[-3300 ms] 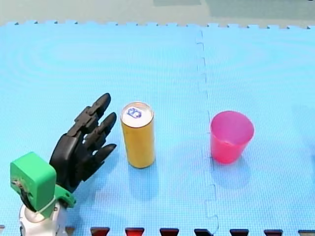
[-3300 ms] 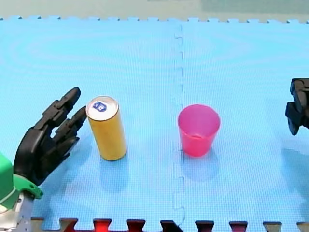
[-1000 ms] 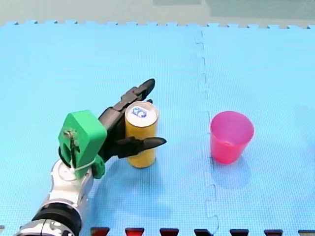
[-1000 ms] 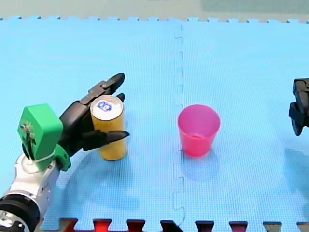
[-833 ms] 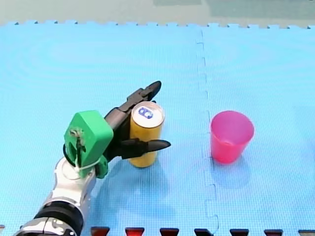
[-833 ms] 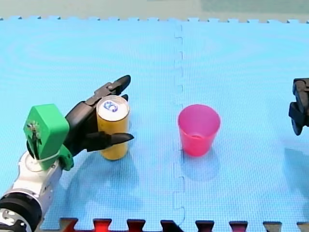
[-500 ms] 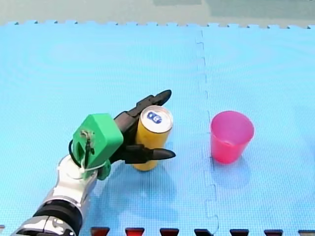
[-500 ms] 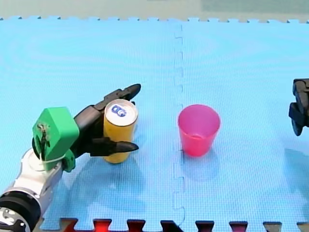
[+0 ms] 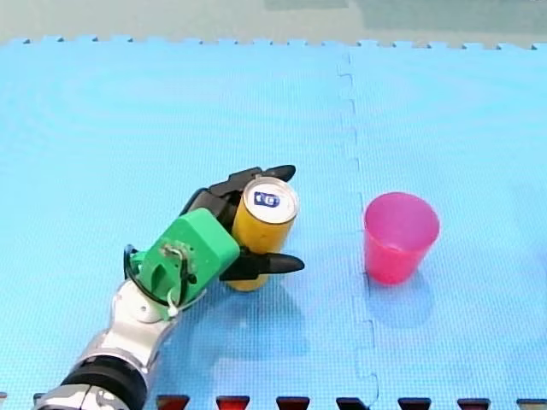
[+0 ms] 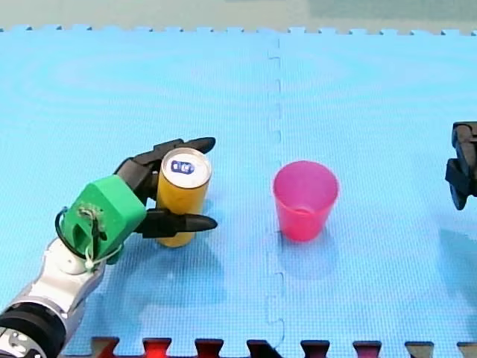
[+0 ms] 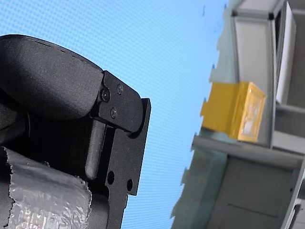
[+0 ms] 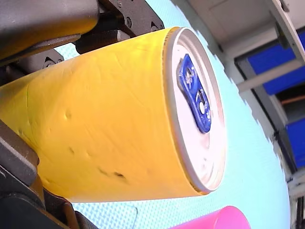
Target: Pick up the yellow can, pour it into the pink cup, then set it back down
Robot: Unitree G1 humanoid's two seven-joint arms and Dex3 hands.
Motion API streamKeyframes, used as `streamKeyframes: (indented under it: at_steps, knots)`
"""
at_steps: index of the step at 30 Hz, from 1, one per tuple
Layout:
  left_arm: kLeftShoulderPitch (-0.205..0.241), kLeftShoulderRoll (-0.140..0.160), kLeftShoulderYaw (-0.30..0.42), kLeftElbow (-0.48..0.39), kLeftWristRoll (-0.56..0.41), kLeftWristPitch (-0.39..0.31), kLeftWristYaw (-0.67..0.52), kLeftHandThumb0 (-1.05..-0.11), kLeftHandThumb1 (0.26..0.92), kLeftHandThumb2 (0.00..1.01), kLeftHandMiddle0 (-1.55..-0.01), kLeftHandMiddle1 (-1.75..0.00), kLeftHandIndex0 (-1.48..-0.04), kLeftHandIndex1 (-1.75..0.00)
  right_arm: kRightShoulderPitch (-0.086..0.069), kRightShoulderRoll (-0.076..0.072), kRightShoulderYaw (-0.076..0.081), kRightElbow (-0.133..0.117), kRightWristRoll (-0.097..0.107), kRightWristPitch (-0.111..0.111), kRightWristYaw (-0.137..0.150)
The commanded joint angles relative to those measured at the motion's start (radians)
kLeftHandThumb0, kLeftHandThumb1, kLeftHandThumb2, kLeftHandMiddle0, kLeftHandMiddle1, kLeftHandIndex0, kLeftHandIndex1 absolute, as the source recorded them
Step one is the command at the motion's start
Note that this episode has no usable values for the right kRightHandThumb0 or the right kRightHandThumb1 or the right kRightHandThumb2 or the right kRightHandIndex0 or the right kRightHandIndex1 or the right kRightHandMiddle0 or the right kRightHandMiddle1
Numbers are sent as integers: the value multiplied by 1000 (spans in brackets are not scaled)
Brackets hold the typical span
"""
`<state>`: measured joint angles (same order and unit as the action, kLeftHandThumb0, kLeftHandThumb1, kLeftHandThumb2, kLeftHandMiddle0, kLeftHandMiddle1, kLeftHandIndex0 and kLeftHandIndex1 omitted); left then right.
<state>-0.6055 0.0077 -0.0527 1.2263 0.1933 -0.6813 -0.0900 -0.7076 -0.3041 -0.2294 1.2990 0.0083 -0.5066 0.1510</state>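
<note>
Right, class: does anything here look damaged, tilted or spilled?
The yellow can, gripped by the left hand, has small dents in its side and leans toward the upright pink cup. No spill on the mat. The right hand is at the mat's right edge.

Left hand: black, tapered fingers. Green wrist block with thin looped cable; silver-white forearm. Right hand black. First wrist view: black housing, screws, crinkled silver tape.
</note>
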Motion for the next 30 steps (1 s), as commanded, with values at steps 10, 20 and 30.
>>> streamKeyframes:
  at_steps: [10, 20, 30]
  knots:
    - [12, 3, 24, 12, -40, 19, -9, -394, 793, 0, -1401, -34, -1243, 0, -2, -5, 3, -2, -1, -3, -5]
    - [8, -5, 52, 4, -89, 42, -48, -386, 783, 0, -1410, -19, -1239, 0, -4, 2, 3, -3, 1, -3, -4]
    - [-8, -1, -24, -81, 34, -34, 140, -384, 771, 0, -1407, -7, -1237, 0, -9, 12, 0, -2, 6, 7, -5]
